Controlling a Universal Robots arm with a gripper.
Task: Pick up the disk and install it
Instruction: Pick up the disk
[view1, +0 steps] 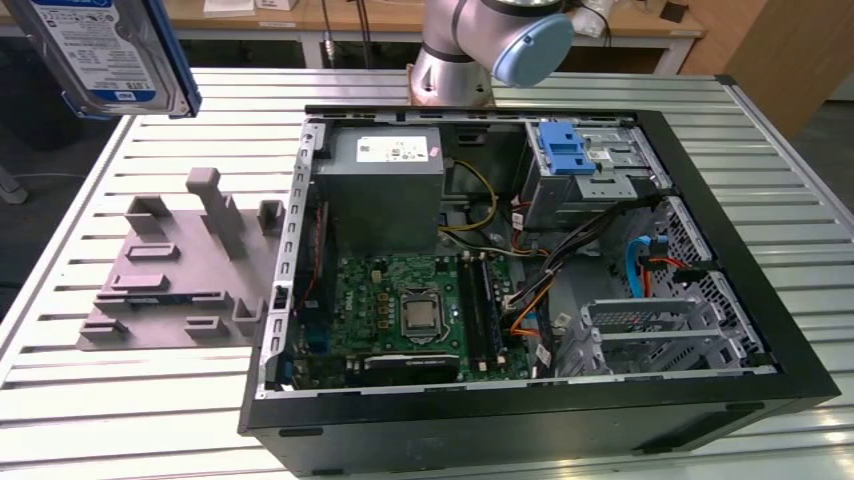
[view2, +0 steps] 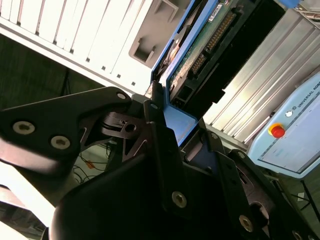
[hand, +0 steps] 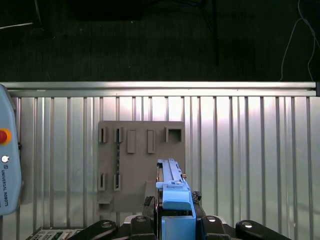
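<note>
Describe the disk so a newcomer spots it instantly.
From the open black computer case on the metal table, go to the exterior view's upper left, above the grey fixture plate. The flat silver-grey hard drive hangs aloft; only it has a white-and-blue label and blue frame.

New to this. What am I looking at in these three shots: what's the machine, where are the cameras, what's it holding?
It is one robot arm standing at the far edge of a slatted metal table. The exterior view looks down on the table from a camera off the arm. The two wrist views come from cameras riding on the arm near its gripper. On the table sits an open computer case, with its motherboard and power supply exposed. Beside it, to the exterior view's left, lies a grey holder plate. The gripper is shut on the disk, a hard drive in a blue frame, held in the air outside the case.
</note>
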